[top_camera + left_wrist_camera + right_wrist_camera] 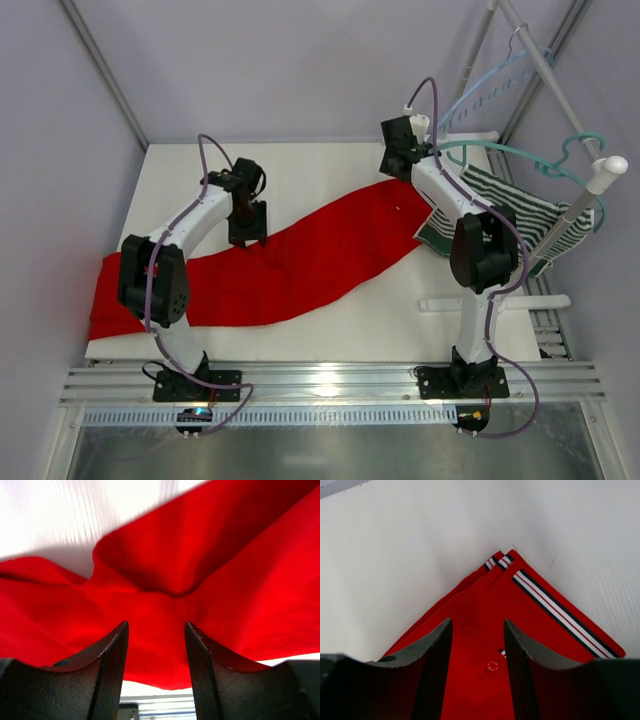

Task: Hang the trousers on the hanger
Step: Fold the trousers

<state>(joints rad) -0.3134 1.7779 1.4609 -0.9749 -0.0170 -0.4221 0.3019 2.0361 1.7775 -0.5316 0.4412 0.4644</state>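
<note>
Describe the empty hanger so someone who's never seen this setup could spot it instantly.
Find the white rack at the far right of the table; two hangers hang there. The pale blue hanger is the farther one, thin and bare, whereas the darker teal hanger carries a green-and-white striped garment.

Our left arm [195, 213] and right arm [445, 192] are white with black joints, purple cables [200, 160] and dark bumpy fingers [107, 680].
</note>
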